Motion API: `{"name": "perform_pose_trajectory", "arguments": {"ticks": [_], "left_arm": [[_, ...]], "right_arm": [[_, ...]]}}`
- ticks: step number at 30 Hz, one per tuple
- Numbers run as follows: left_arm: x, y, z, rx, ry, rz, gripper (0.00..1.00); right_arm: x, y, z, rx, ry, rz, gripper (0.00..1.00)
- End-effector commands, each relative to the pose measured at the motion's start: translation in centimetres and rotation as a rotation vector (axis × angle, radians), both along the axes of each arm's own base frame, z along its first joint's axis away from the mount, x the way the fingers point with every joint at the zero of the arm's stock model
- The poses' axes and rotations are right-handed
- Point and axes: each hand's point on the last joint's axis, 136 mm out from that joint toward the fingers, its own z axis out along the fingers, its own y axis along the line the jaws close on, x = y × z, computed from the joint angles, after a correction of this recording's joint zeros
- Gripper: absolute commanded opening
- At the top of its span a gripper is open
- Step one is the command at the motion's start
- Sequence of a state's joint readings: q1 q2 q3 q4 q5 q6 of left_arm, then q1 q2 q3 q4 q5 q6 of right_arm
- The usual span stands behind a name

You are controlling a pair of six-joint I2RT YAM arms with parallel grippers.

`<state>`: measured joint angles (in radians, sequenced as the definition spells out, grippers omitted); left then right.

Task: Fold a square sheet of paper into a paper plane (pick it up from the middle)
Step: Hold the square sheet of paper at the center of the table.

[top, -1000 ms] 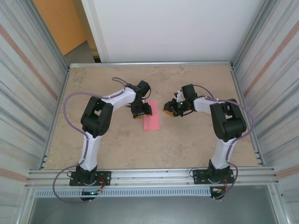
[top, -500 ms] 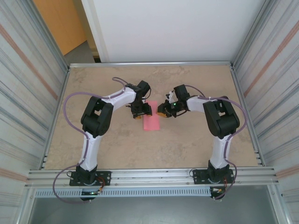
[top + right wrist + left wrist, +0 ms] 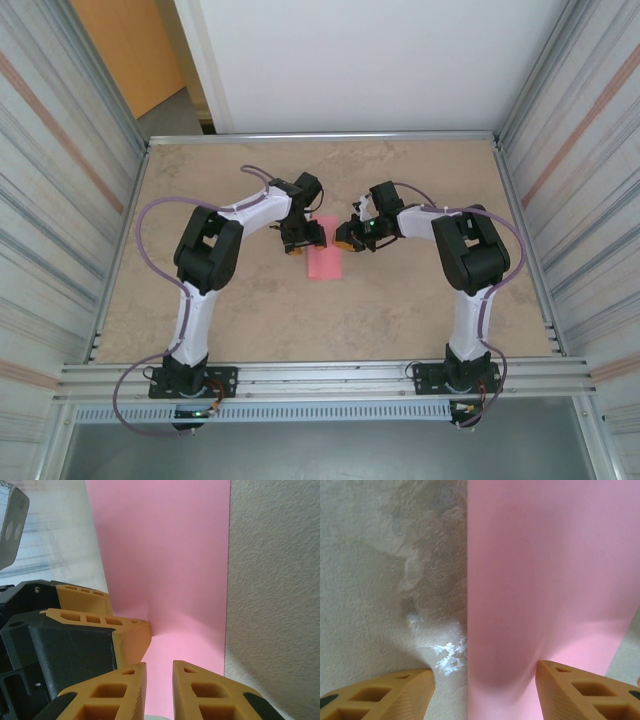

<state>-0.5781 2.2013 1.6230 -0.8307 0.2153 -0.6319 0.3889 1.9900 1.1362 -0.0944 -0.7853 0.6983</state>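
Top external view: the sheet of paper (image 3: 325, 262) lies flat on the table (image 3: 420, 310) as a narrow pink strip, midway between the 2 arms. Its long axis runs from the near edge toward the back, leaning slightly left at the far end. The left gripper (image 3: 306, 238) sits at the left edge of the strip's far half. The right gripper (image 3: 348, 238) has its fingertips over the right edge at the same level. The 2 grippers face each other across the strip, about equally near. The near half of the strip is free. The table is mottled beige stone, ribbed metal walls (image 3: 60, 220) close the sides and a white panel (image 3: 350, 60) closes the back.

Left wrist view: the left gripper's fingers (image 3: 385, 695) stand wide apart and grip nothing. The strip's straight left edge runs between them, so the far finger is over pink paper and the other over bare table with a white scuff (image 3: 445, 655).

Right wrist view: the right gripper's 2 fingers (image 3: 115, 690) are drawn close, leaving a narrow slit. Pink paper shows beyond the tips, and it cannot be told whether an edge is pinched. The strip extends straight ahead of the tips, so the next fold should turn on that long edge
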Motion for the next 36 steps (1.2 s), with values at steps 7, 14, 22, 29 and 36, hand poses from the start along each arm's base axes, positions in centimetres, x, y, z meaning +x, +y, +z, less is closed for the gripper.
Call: {"name": "perform_pose_trajectory", "arguments": {"ticks": [7,14,22,29,36], "left_arm": [[-6.2,1.9,-11.3,0.135,0.232,-0.037,0.60],[-6.2,1.8,-11.4,0.134,0.233,-0.036,0.60],[-6.3,1.9,-11.3,0.133,0.235,-0.038,0.60],[-6.4,1.7,-11.1,0.124,0.237,-0.037,0.59],[-5.0,1.0,-8.8,0.082,0.179,-0.044,0.58]], "right_arm": [[0.3,0.6,-0.1,0.012,-0.002,0.019,0.19],[0.1,1.0,-0.5,0.013,0.011,0.035,0.16],[-1.5,-0.1,-2.7,-0.064,0.087,0.056,0.15],[-3.1,-2.0,-6.3,-0.194,0.182,0.051,0.12],[-4.2,-3.5,-8.7,-0.306,0.217,0.055,0.10]]}}
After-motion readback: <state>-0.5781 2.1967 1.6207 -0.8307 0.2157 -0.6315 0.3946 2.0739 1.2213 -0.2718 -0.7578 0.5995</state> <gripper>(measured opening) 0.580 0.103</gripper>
